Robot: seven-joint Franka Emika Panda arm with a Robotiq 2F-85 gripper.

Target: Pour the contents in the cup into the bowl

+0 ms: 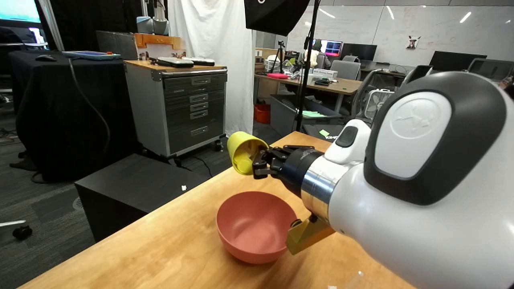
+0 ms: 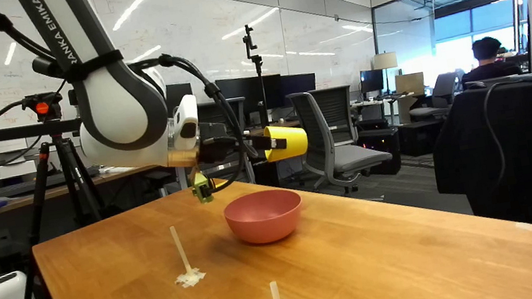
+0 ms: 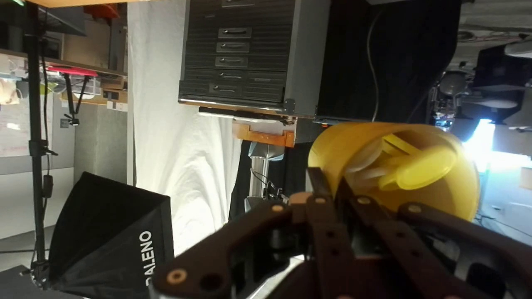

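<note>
yellow cup (image 2: pixel 294 140), likely light, stiff plastic; the pincer (image 3: pixel 331 182) clamps its rim, left in the wrist view, seemingly a sound hold.

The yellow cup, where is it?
In an exterior view, the yellow cup, tilted sideways, is right of the tool gripping it, higher than the bowl.

In an exterior view the wall of the cup (image 2: pixel 295 139) hides the contents (image 3: pixel 426 168), which in the wrist view, at three o'clock, are too blurred to count. In an exterior view a bracket (image 1: pixel 309 236) covers the bowl (image 1: pixel 255 228) between three and four o'clock, and the arm (image 1: pixel 421 216) is cut off at three o'clock.
</note>
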